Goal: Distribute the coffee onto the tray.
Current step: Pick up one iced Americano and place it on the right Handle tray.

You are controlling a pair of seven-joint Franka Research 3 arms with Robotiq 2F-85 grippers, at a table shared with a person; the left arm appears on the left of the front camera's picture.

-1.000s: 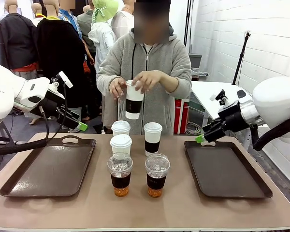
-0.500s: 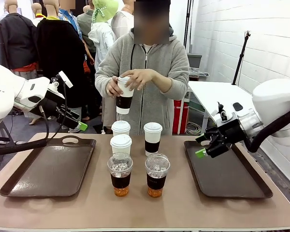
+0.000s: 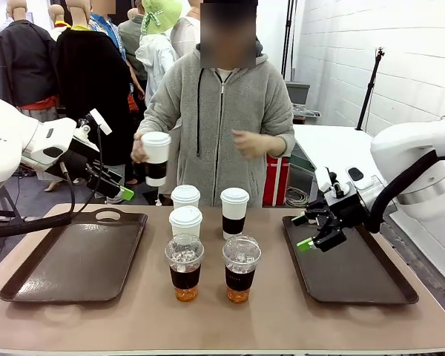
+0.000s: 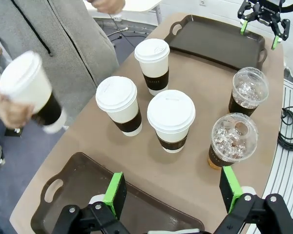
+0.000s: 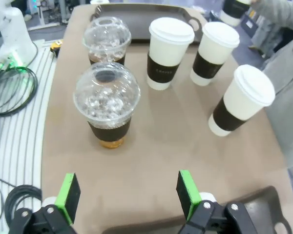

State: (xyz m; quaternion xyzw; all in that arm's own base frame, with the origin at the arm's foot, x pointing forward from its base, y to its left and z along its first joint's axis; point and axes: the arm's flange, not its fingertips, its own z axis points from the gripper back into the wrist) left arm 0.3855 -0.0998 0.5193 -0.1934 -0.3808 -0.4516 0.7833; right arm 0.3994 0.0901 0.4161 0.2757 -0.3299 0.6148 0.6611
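While the person [image 3: 222,104] across the table [image 3: 297,322] holds one white lidded cup [image 3: 156,158] with a dark sleeve up in one hand [image 3: 139,150], out over the far left part of the table, the other hand [image 3: 245,141] is raised loosely at chest height; five more cups stand in a cluster on the tabletop, between the left tray [image 3: 74,259] and the right tray [image 3: 356,267], both dark brown with handle cut-outs; three of them are white lidded paper cups with dark sleeves: the back-left cup [image 3: 185,196], the front white cup [image 3: 185,221] just before it and close against it, and the back-right cup [image 3: 234,211] a little apart; nearer the robot stand two clear dome-lidded cups of amber drink with ice, the left iced cup [image 3: 184,267] and the right iced cup [image 3: 241,268], side by side with a small gap between them; the left gripper [image 4: 172,191] hangs above the far end of the left tray, near its handle cut-out, fingers spread wide and holding nothing; the right gripper [image 3: 303,231] hovers over the inner edge of the right tray, pointed toward the cluster of cups, its green pads likewise wide apart and gripping nothing.
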